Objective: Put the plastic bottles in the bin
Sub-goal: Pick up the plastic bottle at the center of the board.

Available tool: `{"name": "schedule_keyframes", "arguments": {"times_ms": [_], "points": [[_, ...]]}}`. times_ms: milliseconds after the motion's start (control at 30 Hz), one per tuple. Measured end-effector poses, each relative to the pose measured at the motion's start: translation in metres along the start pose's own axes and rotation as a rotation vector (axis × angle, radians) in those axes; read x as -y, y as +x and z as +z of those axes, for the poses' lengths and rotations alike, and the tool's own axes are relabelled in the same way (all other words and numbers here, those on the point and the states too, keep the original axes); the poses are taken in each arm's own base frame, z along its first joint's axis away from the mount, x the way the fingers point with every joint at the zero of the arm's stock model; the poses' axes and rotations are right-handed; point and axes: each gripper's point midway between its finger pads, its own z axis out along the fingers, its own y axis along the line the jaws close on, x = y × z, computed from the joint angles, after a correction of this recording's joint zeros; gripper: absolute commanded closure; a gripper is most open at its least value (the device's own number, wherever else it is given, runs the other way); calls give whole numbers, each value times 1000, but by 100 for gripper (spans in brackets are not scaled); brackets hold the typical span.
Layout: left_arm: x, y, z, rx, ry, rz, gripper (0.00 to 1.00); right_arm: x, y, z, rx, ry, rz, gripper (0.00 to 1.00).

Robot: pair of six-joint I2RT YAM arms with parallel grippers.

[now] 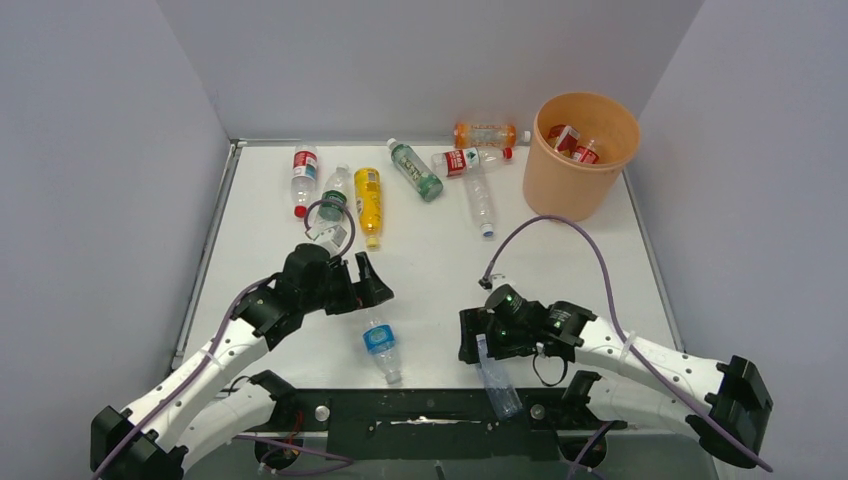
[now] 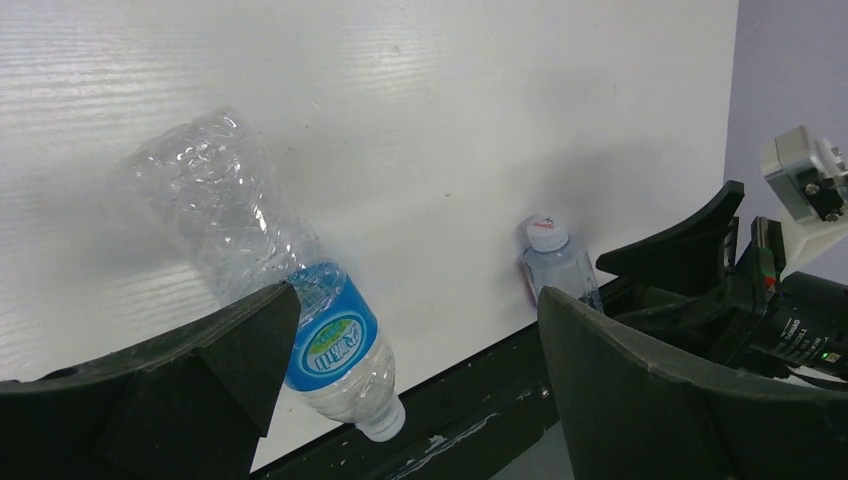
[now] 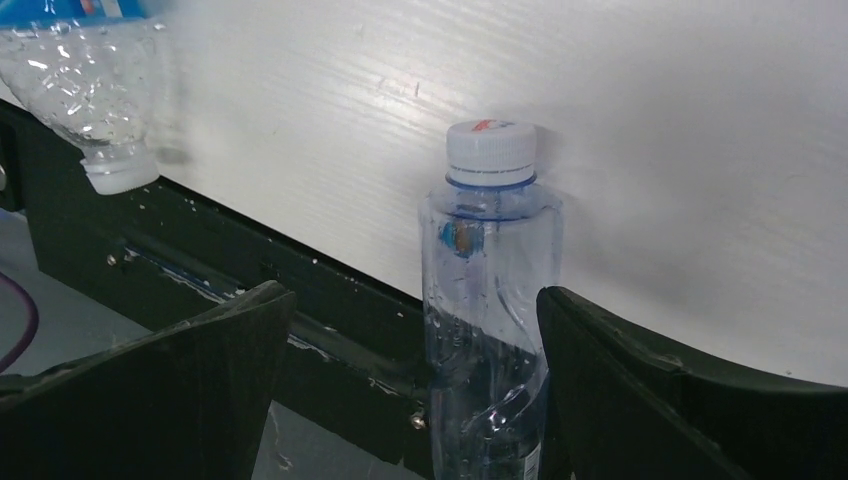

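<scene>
Top view: the bin stands upright at the upper right corner of the surface, with red-labelled bottles lying inside it. Seven more bottles lie flat across the upper part of the surface. From left to right they are a red-labelled clear bottle, a green-banded bottle just beside it, a yellow bottle, a green bottle, a second red-labelled bottle, a clear blue-capped bottle below that one, and an orange bottle by the back wall near the bin. A crumpled blue-labelled bottle lies at lower centre, its cap pointing to the bottom of the frame and reaching the near edge of the surface. The left gripper hangs just above and left of it in the top view, jaws wide apart and holding nothing. In the left wrist view the bottle's label passes close by the finger at lower left, and contact there cannot be confirmed. A plain clear bottle lies across the near edge at lower right of centre, white cap on the surface and body overhanging the dark front rail. The right gripper straddles its neck end with jaws spread wide, not clamped. In the right wrist view the bottle sits hard by the finger on the right of the frame and well apart from the one on the left.
</scene>
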Motion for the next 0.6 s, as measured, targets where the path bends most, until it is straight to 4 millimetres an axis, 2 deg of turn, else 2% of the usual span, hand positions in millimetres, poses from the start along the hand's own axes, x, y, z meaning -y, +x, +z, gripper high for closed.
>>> {"name": "schedule_keyframes", "arguments": {"times_ms": [167, 333, 500, 600], "points": [[-3, 4, -1, -4, 0, -1, 9, -4, 18, 5, -30, 46, -22, 3], [-6, 6, 3, -19, -10, -3, 9, 3, 37, 12, -66, 109, -31, 4], [-9, 10, 7, -41, -27, -6, 9, 14, 49, 19, -93, 162, -32, 11], [-10, 10, 8, -44, -29, -7, 9, 16, 51, 20, -96, 169, -31, 19]]}}
